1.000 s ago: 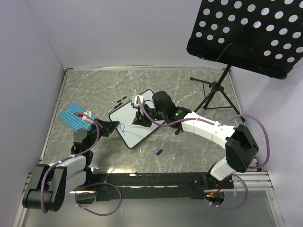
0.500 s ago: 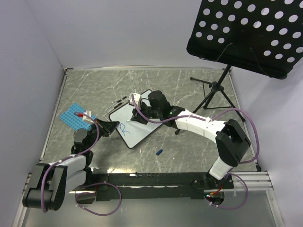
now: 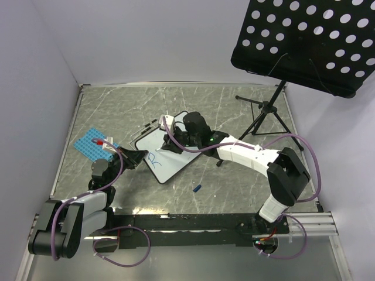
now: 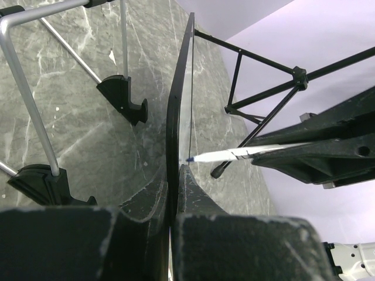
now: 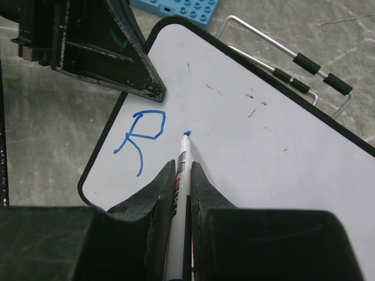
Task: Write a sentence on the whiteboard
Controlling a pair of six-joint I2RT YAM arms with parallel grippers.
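Observation:
The whiteboard [image 3: 166, 151] lies tilted on the table, black framed. A single blue "R" [image 5: 143, 136] is written near its left corner, also in the top view [image 3: 154, 159]. My left gripper [image 3: 136, 158] is shut on the board's left edge [image 4: 173, 140]. My right gripper [image 5: 183, 175] is shut on a white marker [image 5: 177, 181]. The marker's blue tip [image 5: 187, 134] touches the board just right of the "R". From the left wrist view the marker [image 4: 246, 153] meets the board face.
A blue studded plate [image 3: 91, 143] lies left of the board. A black music stand tray [image 3: 310, 41] on a tripod [image 3: 266, 114] stands at the back right. A small blue cap [image 3: 198, 188] lies in front of the board. A wire stand [image 5: 293, 76] lies behind it.
My right arm shifted a little, keeping the marker near the "R". The left gripper kept hold of the board's edge.

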